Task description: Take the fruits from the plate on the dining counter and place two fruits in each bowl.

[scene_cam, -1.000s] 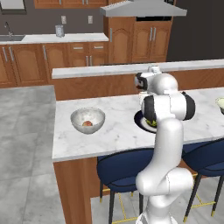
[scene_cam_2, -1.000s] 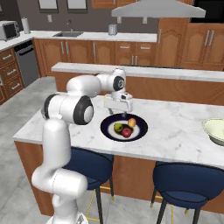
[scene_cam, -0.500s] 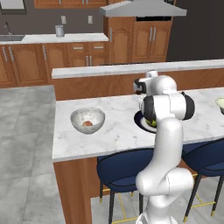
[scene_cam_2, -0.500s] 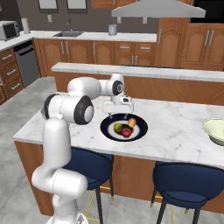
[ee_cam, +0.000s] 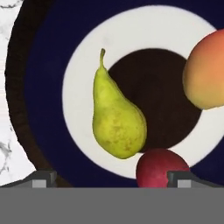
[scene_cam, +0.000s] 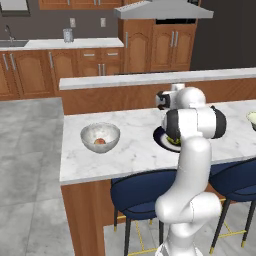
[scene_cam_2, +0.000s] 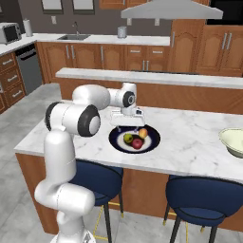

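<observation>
On the dining counter (scene_cam_2: 190, 142) lies the navy plate (scene_cam_2: 151, 143) with three fruits: a yellow-green pear (scene_cam_2: 127, 138), a red fruit (scene_cam_2: 137, 143) and a peach-coloured one (scene_cam_2: 143, 133). My gripper (scene_cam_2: 127, 124) hangs open just above the plate's near-left part, holding nothing. In the hand view the pear (ee_cam: 116, 124) lies between my fingertips, with the red fruit (ee_cam: 162, 168) by the right tip and the peach-coloured fruit (ee_cam: 205, 72) further off. The grey speckled bowl (scene_cam: 100, 131) holds one orange-red fruit (scene_cam: 100, 141). The pale bowl (scene_cam_2: 235, 141) stands at the counter's far end.
A raised wooden ledge (scene_cam_2: 156, 78) runs behind the dining counter. Blue stools (scene_cam_2: 197, 197) stand under its front edge. In the left base view my own arm (scene_cam: 195, 122) covers most of the plate (scene_cam: 161, 137).
The hand has sunk a little and shifted slightly sideways over the plate. Its jaws have stayed open, and the fruits have not moved.
</observation>
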